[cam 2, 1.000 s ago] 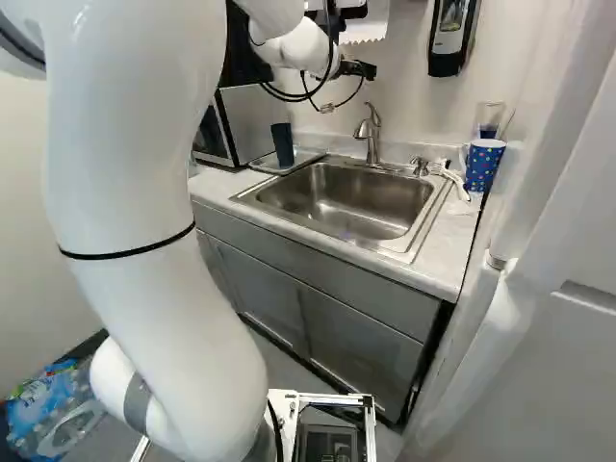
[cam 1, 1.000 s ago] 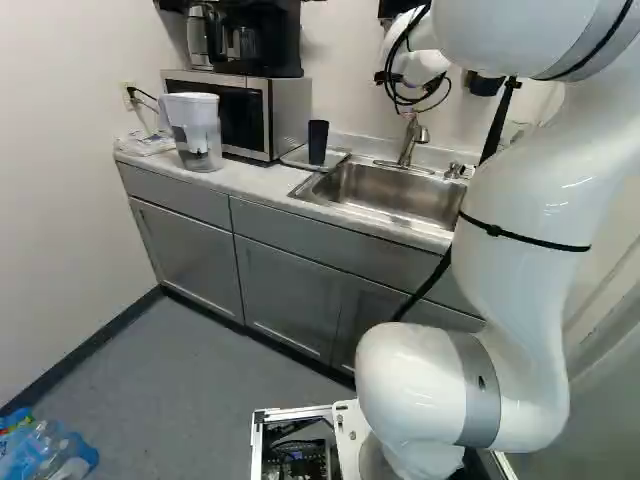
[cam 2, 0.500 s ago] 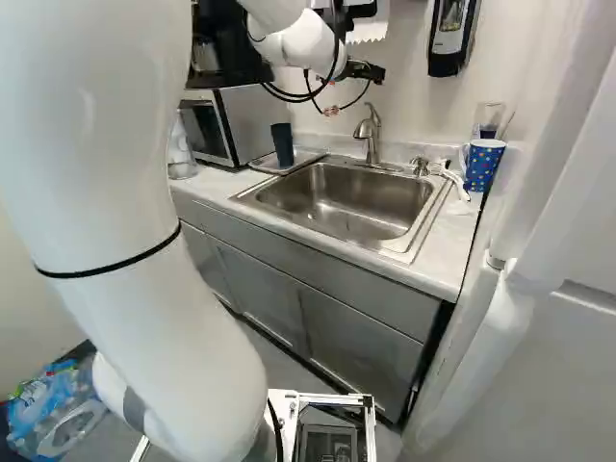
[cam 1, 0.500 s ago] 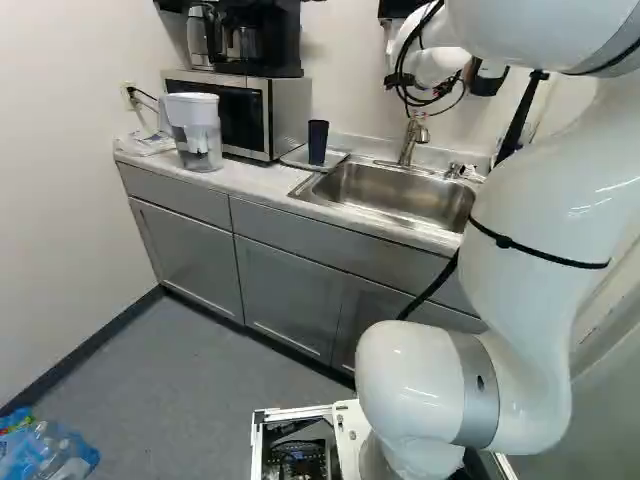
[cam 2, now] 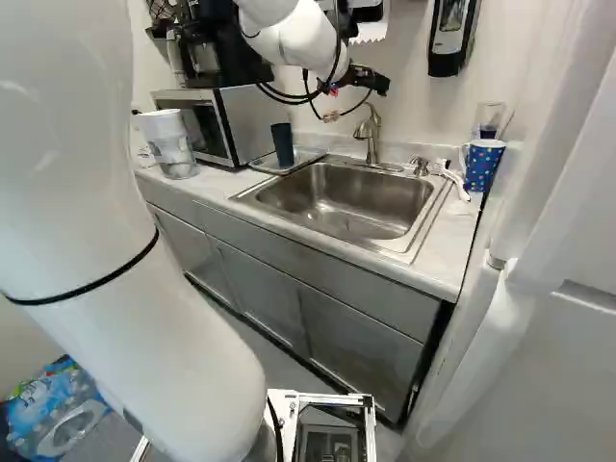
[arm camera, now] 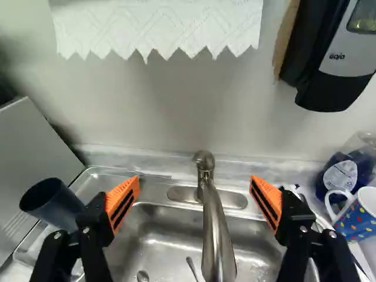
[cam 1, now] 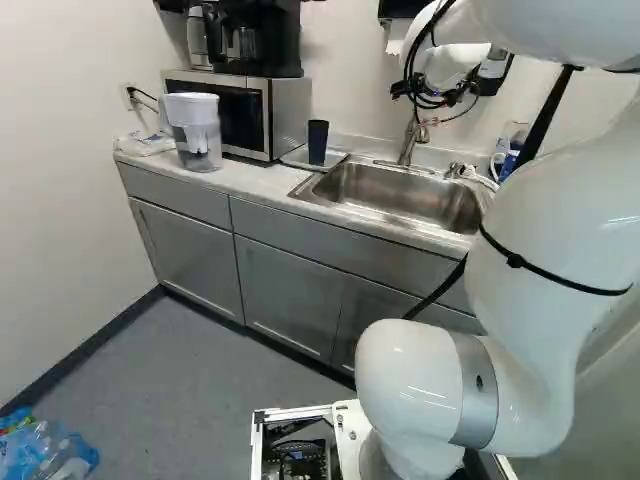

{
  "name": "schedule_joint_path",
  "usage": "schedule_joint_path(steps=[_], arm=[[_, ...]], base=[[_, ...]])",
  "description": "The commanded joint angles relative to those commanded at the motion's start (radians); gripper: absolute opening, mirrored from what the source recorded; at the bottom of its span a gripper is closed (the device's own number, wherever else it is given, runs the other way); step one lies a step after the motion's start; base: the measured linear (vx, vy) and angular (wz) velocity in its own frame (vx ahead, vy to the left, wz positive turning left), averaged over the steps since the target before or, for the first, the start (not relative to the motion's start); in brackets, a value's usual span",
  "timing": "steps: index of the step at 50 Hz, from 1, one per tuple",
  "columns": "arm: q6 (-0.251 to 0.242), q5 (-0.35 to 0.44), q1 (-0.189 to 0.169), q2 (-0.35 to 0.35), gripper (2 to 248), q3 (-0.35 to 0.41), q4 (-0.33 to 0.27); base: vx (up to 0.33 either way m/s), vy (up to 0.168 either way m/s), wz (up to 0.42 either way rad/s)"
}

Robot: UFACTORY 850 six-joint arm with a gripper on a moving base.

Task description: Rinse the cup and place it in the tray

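Note:
In the right base view my gripper (cam 2: pixel 371 80) hangs above the sink (cam 2: pixel 342 204), close to the faucet (cam 2: pixel 370 140). The wrist view shows the gripper (arm camera: pixel 195 187) open and holding nothing; the faucet (arm camera: pixel 215 235) appears between its two orange-padded fingers, lower down. A dark blue cup (cam 2: pixel 282 144) stands in the clear tray (cam 2: pixel 258 164) on the counter, left of the sink; in the wrist view this cup (arm camera: pixel 53 202) is outside one finger. Beyond the other finger is a blue mug with coloured dots (arm camera: pixel 359 214), standing right of the sink.
A microwave (cam 1: pixel 292 112), with a coffee maker (cam 1: pixel 250 38) on top, and a water pitcher (cam 1: pixel 196 130) stand left of the tray. Behind the mug is a clear container (cam 2: pixel 488 117). A soap dispenser (cam 2: pixel 452 34) and paper towels (arm camera: pixel 158 26) are above the sink. Spoons lie in the basin.
The gripper has moved right and slightly down above the sink, still open. My upper arm has swung outward, uncovering the pitcher in the right base view. The base and the cup have stayed put.

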State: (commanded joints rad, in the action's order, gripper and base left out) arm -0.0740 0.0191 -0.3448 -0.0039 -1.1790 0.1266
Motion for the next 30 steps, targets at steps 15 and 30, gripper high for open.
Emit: schedule_joint_path(steps=[15, 30], arm=[[0.0, -0.114, -0.016, 0.063, 247, 0.062, 0.0], [0.0, -0.242, -0.031, 0.119, 247, 0.115, 0.0]], base=[[0.0, 0.0, 0.0], [0.0, 0.0, 0.0]])
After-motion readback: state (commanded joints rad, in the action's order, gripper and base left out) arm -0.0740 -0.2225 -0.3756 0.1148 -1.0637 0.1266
